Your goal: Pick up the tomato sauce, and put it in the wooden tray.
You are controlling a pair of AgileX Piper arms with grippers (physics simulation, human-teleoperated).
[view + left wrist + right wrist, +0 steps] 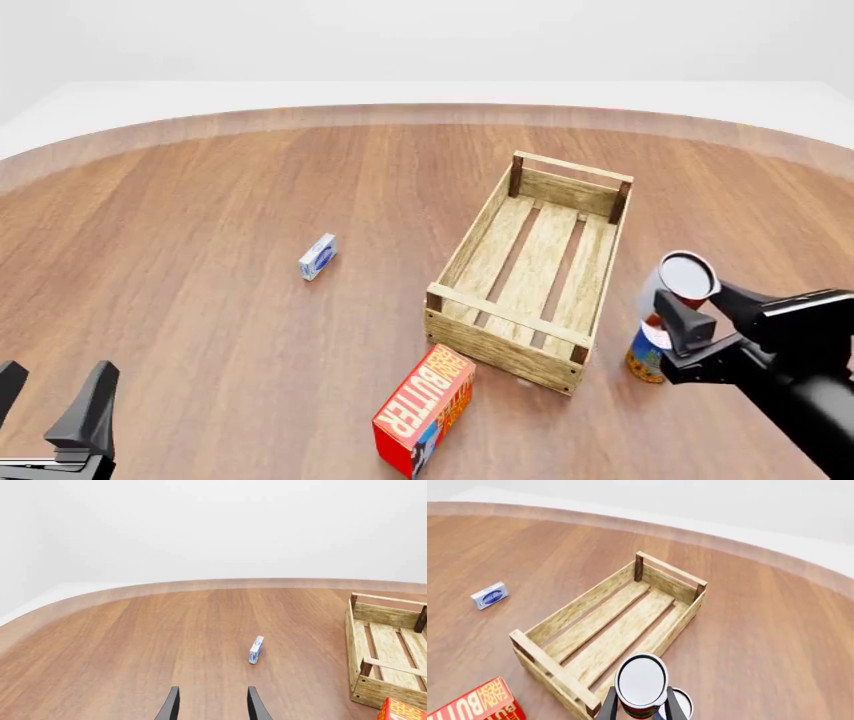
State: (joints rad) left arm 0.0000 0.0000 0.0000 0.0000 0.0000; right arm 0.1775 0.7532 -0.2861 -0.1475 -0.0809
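The right gripper (pixel 681 312) has its jaws clamped on the tomato sauce (pixel 686 280), lifted beside the wooden tray (pixel 470 250), while the left gripper (pixel 212 705) hangs with jaws apart.

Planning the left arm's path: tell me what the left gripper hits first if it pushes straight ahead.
Probably the small blue-and-white box: it lies just right of the left gripper's centre line on the table, so it might slip past. Nothing else lies ahead.

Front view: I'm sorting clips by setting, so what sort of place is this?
Likely a simulated tabletop test scene, not a real room: a bare wooden table against blank white surroundings, with a wooden tray, a butter box, a small blue-and-white box and the right gripper holding a tomato sauce can.
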